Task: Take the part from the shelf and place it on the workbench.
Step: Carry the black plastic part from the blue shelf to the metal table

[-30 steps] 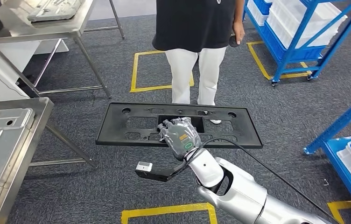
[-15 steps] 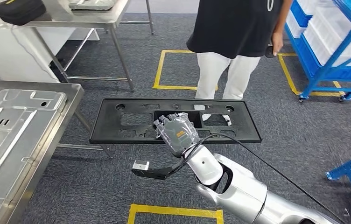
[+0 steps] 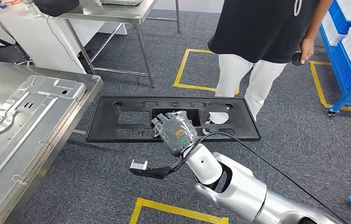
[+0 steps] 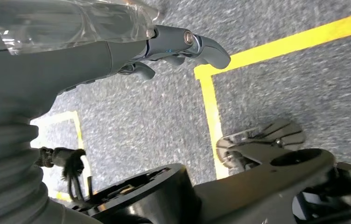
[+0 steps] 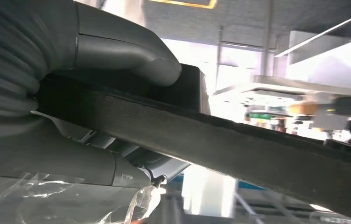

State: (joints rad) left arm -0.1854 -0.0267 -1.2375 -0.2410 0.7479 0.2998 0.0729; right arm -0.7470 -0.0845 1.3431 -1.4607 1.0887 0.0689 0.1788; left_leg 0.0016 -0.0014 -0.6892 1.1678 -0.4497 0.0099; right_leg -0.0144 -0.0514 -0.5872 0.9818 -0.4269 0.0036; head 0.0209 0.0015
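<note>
Your long black part hangs level over the carpet, just off the steel counter, because the right hand grips it through the middle opening, thumb on one face and fingers on the other, likely for balance. The left hand hangs empty, fingers loosely curled; the grip itself is half hidden.

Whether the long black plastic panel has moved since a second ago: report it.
Yes. The long black plastic panel in the right hand has neared the steel workbench; its end is now just beside the bench corner.
</note>
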